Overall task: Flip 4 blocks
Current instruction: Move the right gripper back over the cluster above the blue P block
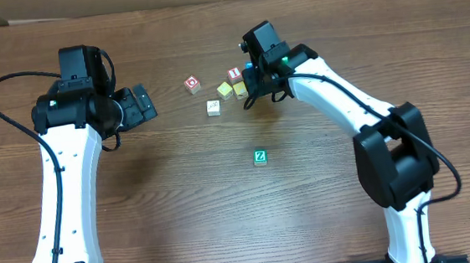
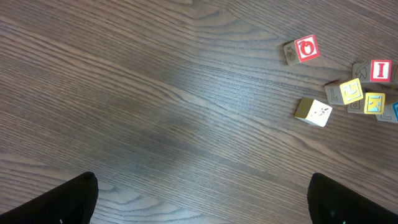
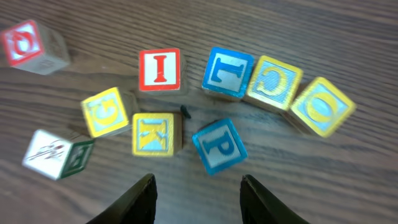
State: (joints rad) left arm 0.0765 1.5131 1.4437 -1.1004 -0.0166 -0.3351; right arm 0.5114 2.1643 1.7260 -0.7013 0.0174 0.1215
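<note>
Four blocks matter here. The red "O" block (image 1: 192,85) (image 3: 28,43) (image 2: 303,49) and the whitish block (image 1: 213,107) (image 3: 56,154) (image 2: 314,112) lie at the left of the cluster. The green "Z" block (image 1: 260,156) sits alone nearer the front. The blue "P" block (image 3: 219,146) lies face up, just ahead of my right gripper (image 3: 198,186) (image 1: 252,96), which hovers open with nothing between its fingers. My left gripper (image 2: 205,202) (image 1: 142,105) stands wide open over bare wood, left of the cluster.
Other cubes crowd the P: a red "I" (image 3: 160,69), yellow "G" (image 3: 107,112), yellow "K" (image 3: 153,134), blue "L" (image 3: 227,73), yellow "C" (image 3: 273,83) and yellow "O" (image 3: 322,107). The wooden table (image 1: 182,203) stretches around them.
</note>
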